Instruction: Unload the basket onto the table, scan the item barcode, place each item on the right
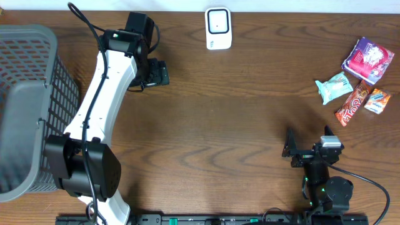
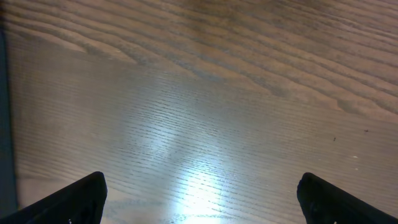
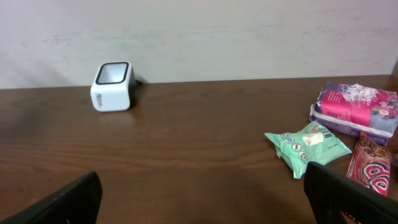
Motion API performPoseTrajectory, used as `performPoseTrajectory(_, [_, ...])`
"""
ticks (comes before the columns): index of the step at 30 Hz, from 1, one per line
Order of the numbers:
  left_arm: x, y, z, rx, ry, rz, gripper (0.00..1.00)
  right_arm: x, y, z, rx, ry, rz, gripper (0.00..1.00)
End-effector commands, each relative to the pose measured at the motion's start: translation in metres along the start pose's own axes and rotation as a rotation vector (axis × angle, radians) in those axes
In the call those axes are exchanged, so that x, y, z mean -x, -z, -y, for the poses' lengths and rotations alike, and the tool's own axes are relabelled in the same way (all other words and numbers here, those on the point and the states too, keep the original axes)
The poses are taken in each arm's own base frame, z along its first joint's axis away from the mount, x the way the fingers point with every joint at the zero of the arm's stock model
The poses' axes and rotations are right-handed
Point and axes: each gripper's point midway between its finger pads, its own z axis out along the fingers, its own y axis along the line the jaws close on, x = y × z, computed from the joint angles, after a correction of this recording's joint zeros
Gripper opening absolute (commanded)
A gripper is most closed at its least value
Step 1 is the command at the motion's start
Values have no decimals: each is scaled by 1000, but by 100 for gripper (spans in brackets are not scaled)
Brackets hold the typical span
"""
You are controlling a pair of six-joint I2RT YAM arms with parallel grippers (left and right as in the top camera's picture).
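Right hand [image 1: 292, 150], fingers wide and holding nothing, hovers at the near side of the bench [image 1: 237, 125]. Left hand [image 1: 157, 72], equally wide and holding nothing, is towards the far side. The white scanner [image 1: 218, 28] stands at the far edge. A green packet [image 1: 333, 87] lies among other snacks far right, and a grey basket [image 1: 25, 106] sits far left.

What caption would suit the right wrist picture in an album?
Open right gripper faces the white scanner, snack packets lying off to its right.

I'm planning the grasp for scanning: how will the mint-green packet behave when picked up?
The mint-green packet looks like a puffy film pouch, so it probably gives under pressure and feels light. Its smooth wrapper may slip. Lying flat on the table, it should not roll.
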Motion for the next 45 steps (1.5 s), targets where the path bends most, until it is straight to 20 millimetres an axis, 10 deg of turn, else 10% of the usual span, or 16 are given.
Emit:
performPoseTrajectory(1, [-1, -3, -5, 20, -13, -8, 98, 0, 0, 1, -6, 11, 1, 99])
performPoseTrajectory(11, [-7, -5, -12, 55, -36, -34, 98, 0, 0, 1, -6, 11, 1, 99])
performPoseTrajectory(21, [-64, -44, -28, 112, -17, -198, 98, 0, 0, 1, -6, 11, 2, 99])
performPoseTrajectory(29, [-80, -60, -13, -90, 9, 24, 97, 0, 0, 1, -6, 11, 1, 99])
performPoseTrajectory(45, [-74, 12, -18, -368, 4, 769, 98, 0, 0, 1, -6, 11, 1, 99])
